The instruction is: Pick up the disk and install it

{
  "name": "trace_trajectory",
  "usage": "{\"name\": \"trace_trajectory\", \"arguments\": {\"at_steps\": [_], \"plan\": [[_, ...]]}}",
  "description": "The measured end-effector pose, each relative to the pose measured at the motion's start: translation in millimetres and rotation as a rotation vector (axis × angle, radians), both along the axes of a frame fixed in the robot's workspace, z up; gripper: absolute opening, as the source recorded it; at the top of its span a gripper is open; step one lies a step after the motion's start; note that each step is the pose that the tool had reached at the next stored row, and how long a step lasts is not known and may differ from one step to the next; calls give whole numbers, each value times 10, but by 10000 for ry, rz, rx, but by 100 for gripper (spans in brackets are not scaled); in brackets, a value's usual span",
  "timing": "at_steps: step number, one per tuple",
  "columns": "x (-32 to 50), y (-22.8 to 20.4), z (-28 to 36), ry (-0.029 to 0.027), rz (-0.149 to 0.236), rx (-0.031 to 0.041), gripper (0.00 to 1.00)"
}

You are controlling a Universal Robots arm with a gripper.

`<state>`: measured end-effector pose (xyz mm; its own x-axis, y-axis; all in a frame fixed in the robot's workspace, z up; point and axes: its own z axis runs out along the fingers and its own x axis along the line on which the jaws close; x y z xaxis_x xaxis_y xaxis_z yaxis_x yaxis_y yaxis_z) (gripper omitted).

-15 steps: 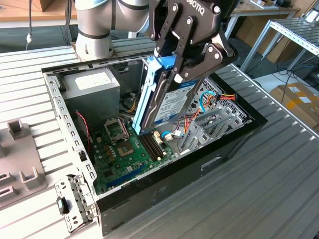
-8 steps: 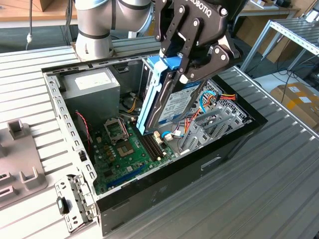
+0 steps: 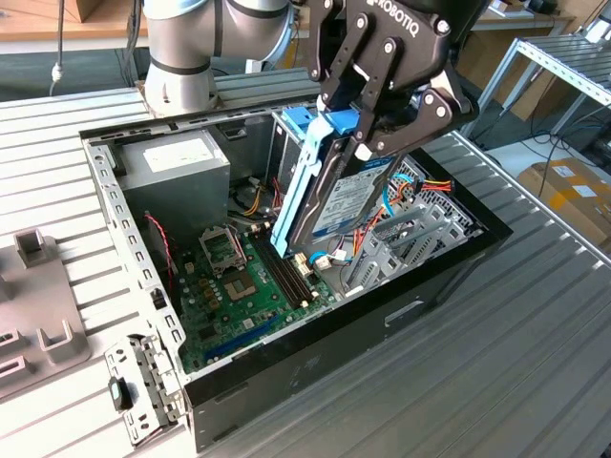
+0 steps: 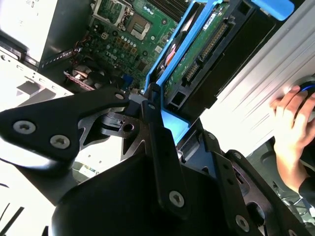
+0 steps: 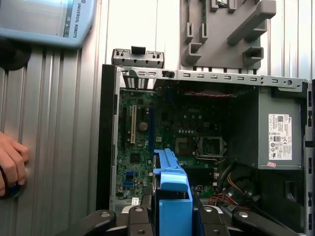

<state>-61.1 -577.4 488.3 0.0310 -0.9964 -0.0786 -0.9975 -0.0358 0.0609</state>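
The jaws are closed narrow on the blue end tab of the disk (image 3: 344,200), with the tab pinched between the two black fingers. The disk hangs at a tilt below the jaws, above the open computer case (image 3: 115,219). Its long axis runs steeply downward from the grip and is tilted rather than plumb. The tab end points up into the jaws and the far end points down at the motherboard (image 3: 239,286).

In the exterior view the disk's broad face carries a blue-and-white label with fine print too small to make out. That face is turned toward the grey metal cage (image 3: 391,243), which stands lower than the disk's lower half. The lower end does not touch the board.

In the second wrist view the disk (image 4: 206,44) shows its green circuit side and connector edge inside the blue frame. In the first wrist view the blue carrier (image 5: 172,196) runs away from the jaws over the motherboard (image 5: 147,132).

The grey power supply (image 5: 278,132) sits in the case well off to one side of the jaws and bears a white printed sticker (image 5: 279,137). Outside the case, a person's hand (image 5: 12,162) rests on the ribbed bench (image 3: 477,363). A grey moulded fixture (image 5: 221,34) lies beyond the case's far rim.
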Motion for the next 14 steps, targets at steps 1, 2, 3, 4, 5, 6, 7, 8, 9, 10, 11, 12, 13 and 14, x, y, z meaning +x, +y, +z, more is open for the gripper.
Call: {"name": "trace_trajectory", "arguments": {"at_steps": [1,2,3,4,5,6,7,8,9,10,11,12,13,14], "plan": [[13,-4,-4,0,1,2,37],[27,-8,-6,1,0,1,37],[37,-11,-7,3,0,0,37],[44,-13,-9,3,0,0,37],[55,-17,-11,4,0,1,37],[62,-19,-12,4,0,1,37],[70,-22,-13,5,1,0,37],[80,-25,-15,5,0,0,37],[87,-28,-17,5,0,0,37],[96,-31,-18,7,0,-1,37],[104,-34,-20,7,0,-1,37],[118,-38,-22,8,0,1,37],[132,-42,-24,10,0,0,37],[145,-46,-26,11,0,-1,37]]}}
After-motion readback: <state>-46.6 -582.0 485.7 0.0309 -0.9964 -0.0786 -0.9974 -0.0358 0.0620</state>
